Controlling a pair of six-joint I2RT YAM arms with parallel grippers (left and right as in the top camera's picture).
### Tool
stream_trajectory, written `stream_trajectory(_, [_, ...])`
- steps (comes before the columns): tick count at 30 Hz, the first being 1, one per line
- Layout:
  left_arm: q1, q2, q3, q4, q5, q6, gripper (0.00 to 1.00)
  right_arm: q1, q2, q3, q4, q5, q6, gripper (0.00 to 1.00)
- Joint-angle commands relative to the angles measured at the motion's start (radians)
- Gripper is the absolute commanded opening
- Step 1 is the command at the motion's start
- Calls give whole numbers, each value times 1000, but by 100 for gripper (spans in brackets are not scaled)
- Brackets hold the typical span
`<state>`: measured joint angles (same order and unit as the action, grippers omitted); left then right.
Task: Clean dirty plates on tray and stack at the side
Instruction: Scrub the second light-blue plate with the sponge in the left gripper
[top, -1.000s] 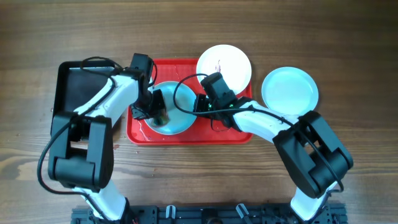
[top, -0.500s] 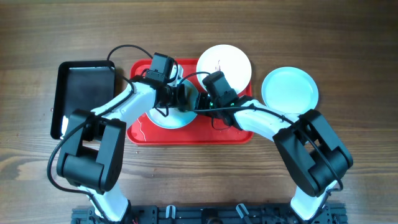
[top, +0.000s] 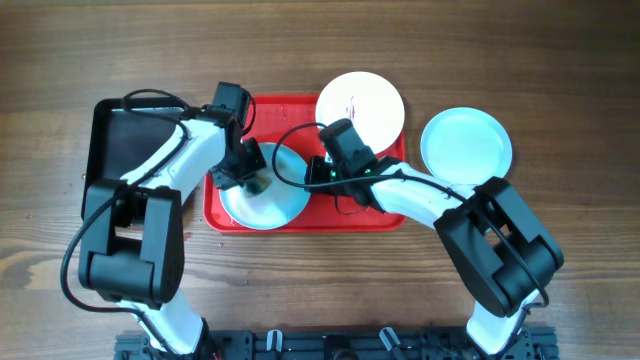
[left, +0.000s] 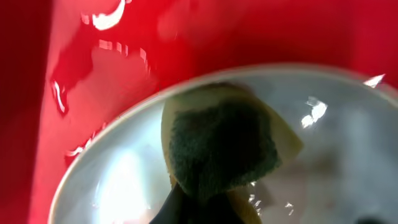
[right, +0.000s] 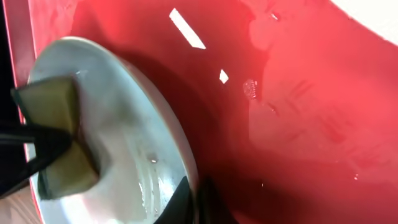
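Note:
A pale blue plate (top: 272, 195) is on the left part of the red tray (top: 340, 220), tilted up. My right gripper (top: 312, 172) is shut on its right rim, seen pinched in the right wrist view (right: 193, 199). My left gripper (top: 252, 180) is shut on a yellow and green sponge (left: 224, 146) pressed on that plate's wet face (left: 118, 180). The sponge also shows in the right wrist view (right: 59, 134). A white plate (top: 360, 105) with a dark red smear lies at the tray's back right. A second pale blue plate (top: 465, 145) lies on the table to the right.
A black tray (top: 125, 150) lies left of the red tray, under the left arm. The red tray floor (right: 298, 112) is wet with droplets. Arm cables loop over the tray's back half. Bare wood table lies all round.
My left gripper with the sponge swept to the back right of the plate half a second ago and is now back on its left side. The plate has shifted slightly toward the front left.

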<state>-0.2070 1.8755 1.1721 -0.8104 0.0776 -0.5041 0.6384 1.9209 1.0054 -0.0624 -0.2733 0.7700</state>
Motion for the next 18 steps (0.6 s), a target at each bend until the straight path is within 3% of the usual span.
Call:
stream_trajectory(1, [8,29,-25,-92,137,194,4,-26,31,5,-13,-71,-50,4])
stream_trajectory(5, [7,29,-26,-105,395,446,4,-38,31,5,-24,-88,-61,4])
stream_trajectory(10, [7,29,-26,39,497,438,4,-38,31,5,-24,-92,-60,4])
stream_trajectory(18, [-48,90,-26,222,502,338,4,-38,31,5,-23,-87,-60,4])
